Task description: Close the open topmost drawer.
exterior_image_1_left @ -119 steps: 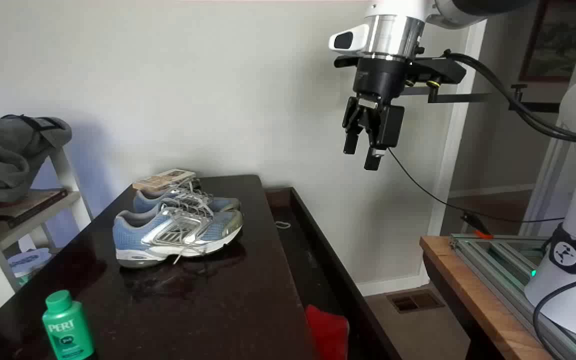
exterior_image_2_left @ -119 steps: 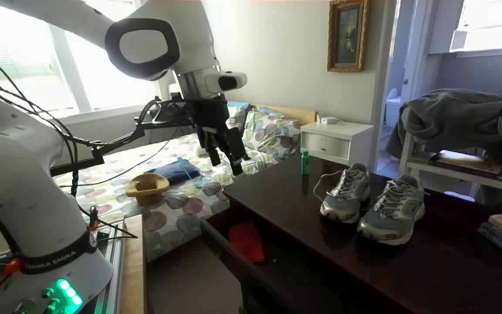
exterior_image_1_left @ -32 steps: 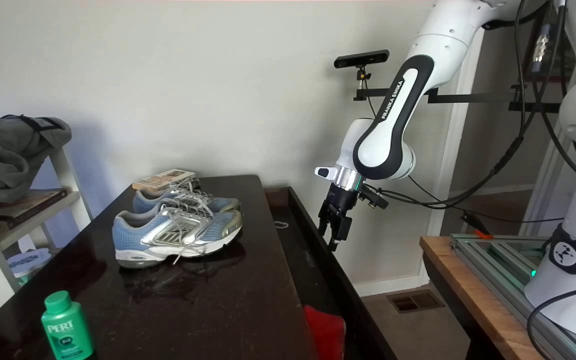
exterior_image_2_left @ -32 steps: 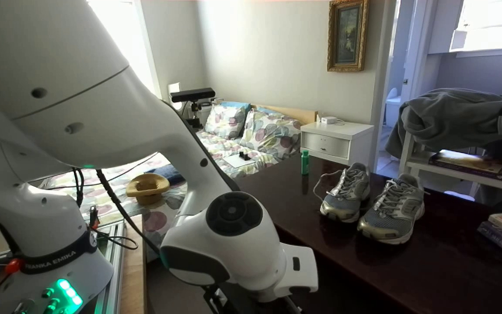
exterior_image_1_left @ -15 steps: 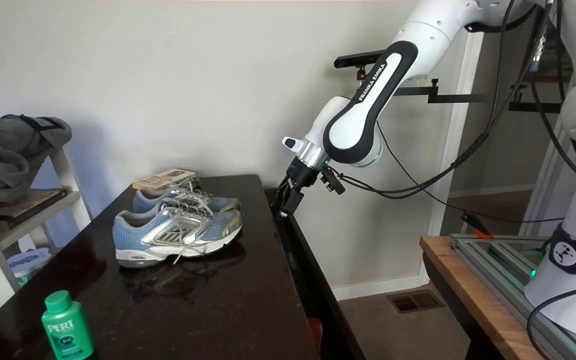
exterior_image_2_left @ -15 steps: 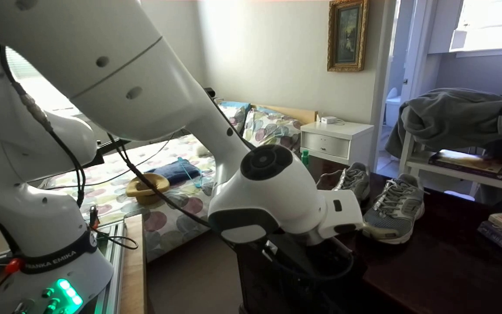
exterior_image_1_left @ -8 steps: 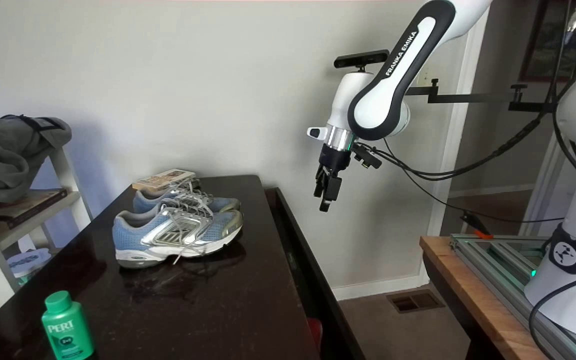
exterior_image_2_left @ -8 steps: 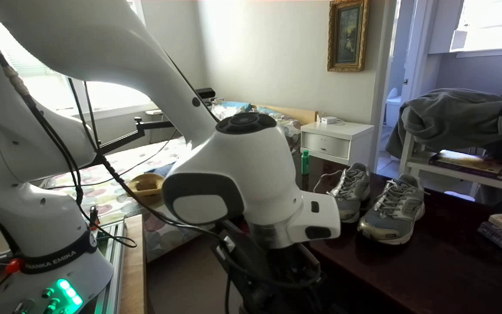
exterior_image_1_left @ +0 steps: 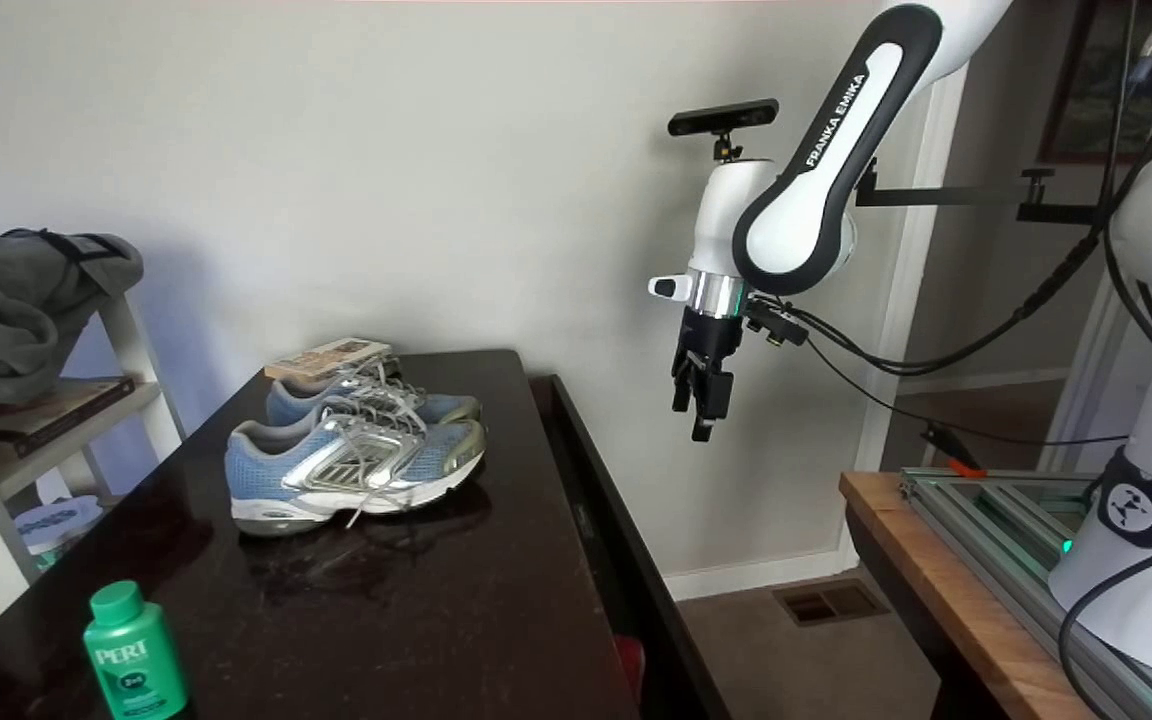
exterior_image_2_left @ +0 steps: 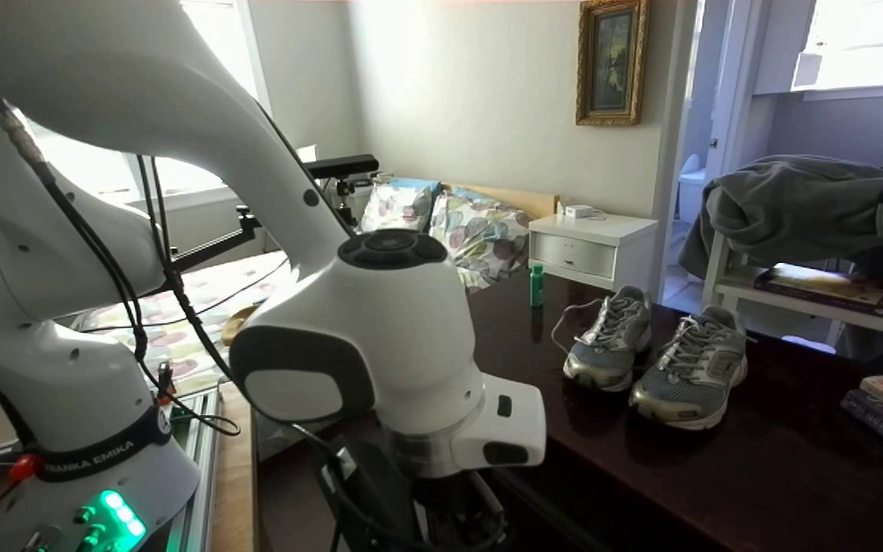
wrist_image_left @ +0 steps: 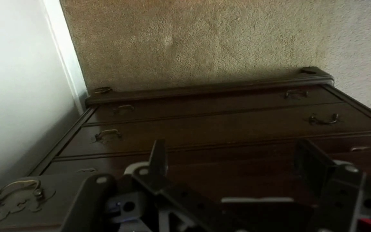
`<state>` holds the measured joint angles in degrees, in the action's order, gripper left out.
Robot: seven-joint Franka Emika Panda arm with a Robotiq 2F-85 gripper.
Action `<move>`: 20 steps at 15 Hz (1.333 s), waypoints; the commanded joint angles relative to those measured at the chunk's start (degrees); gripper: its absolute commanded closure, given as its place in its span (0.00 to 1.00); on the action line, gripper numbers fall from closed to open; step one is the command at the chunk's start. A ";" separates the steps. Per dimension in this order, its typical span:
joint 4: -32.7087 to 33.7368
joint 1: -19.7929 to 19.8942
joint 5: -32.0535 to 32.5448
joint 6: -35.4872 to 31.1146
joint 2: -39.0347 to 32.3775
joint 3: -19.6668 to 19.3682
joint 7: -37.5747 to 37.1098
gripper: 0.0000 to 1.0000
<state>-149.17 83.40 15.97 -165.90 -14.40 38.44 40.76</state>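
In an exterior view, the top drawer juts out along the long side of the dresser. Its dark front panel stands apart from the edge of the dresser top, and a red item shows inside. The gripper hangs pointing down, on the side of that panel away from the dresser and clear of it. A pair of shoes and a green bottle stand on the dresser.

In an exterior view, the arm hides much of that side; the drawer is too dark and covered there to say how far out it stands. The gripper runs off the bottom edge.

In the wrist view, the fingers are spread well apart with nothing held. The top drawer's front, with its metal handle, sticks out past the lower drawers, which sit flush.

I judge the closing push to be the step in hand, and unfinished. The next move calls for bringing the gripper against the outside of the panel, below its rim, and pressing steadily toward the dresser until it sits level. Drawing the fingers together first should make a firmer pusher.
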 commanded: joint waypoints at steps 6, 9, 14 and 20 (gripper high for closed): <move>0.65 -7.06 9.33 -11.41 -10.37 -11.98 0.25 0.00; 3.74 -9.57 8.36 -14.66 -16.21 -14.13 0.58 0.00; 3.07 -9.14 7.51 -13.94 -15.63 -13.54 0.14 0.00; 4.61 -11.06 7.52 -17.99 -19.39 -12.93 0.10 0.00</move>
<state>-145.88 73.58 23.41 -181.59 -31.20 25.22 40.86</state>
